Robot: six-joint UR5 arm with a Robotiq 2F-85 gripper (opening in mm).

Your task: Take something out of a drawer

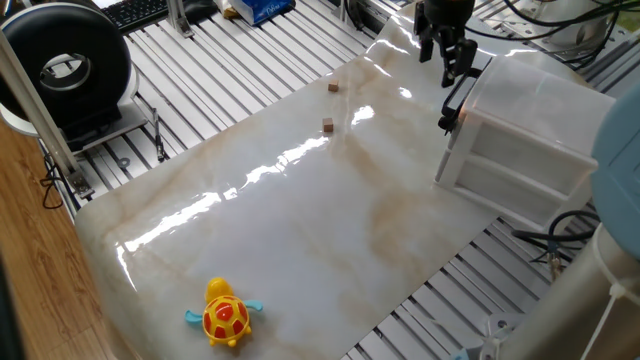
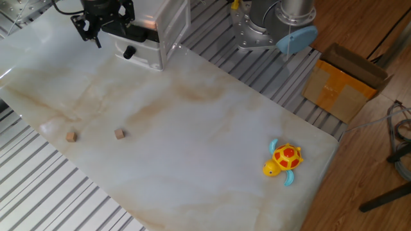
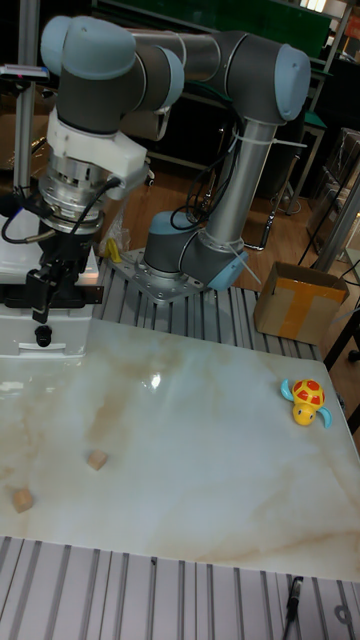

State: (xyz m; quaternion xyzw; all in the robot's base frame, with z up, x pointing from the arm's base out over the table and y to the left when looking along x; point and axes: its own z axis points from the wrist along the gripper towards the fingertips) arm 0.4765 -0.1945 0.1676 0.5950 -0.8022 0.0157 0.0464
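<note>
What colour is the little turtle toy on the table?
The turtle toy is yellow with a red and orange shell and blue flippers. It shows best in the other fixed view.

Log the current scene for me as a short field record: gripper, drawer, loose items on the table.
gripper: fingers open, holding nothing, poised at the handle of the top drawer
drawer state: looks closed; contents not visible through the translucent front
drawer unit: white plastic, at the table's edge
loose cubes: two small brown cubes on the marble tabletop, well clear of the unit
other: yellow toy turtle near the opposite end
</note>
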